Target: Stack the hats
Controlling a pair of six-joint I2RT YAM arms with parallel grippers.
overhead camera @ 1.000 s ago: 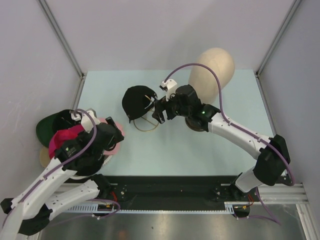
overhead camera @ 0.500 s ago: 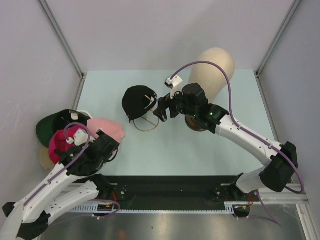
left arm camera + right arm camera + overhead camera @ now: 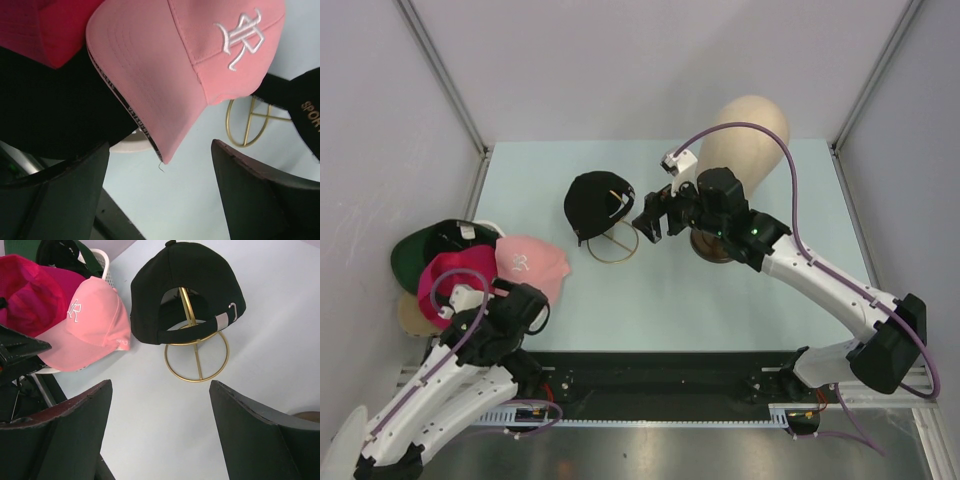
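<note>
A light pink cap [image 3: 532, 262] lies against a magenta cap [image 3: 455, 275] at the left, with a dark green cap [image 3: 420, 250] behind and a tan one [image 3: 412, 318] underneath. My left gripper [image 3: 532, 306] is open just short of the pink cap's [image 3: 190, 65] brim tip, with nothing between its fingers [image 3: 75, 190]. A black cap [image 3: 592, 205] hangs on a gold wire stand [image 3: 612, 248] mid-table. My right gripper [image 3: 650, 220] hovers open to the right of it. In the right wrist view the black cap [image 3: 190, 285] shows its back strap beyond the open gripper [image 3: 160, 385].
A beige mannequin head [image 3: 745, 135] stands at the back right, behind the right arm. A white mesh basket [image 3: 102, 257] sits under the pile of caps at the left table edge. The enclosure's grey walls close in on both sides.
My left gripper has drawn back toward the near edge, uncovering the pink cap, which stays on the pile. My right gripper has shifted a little right and back from the black cap.
</note>
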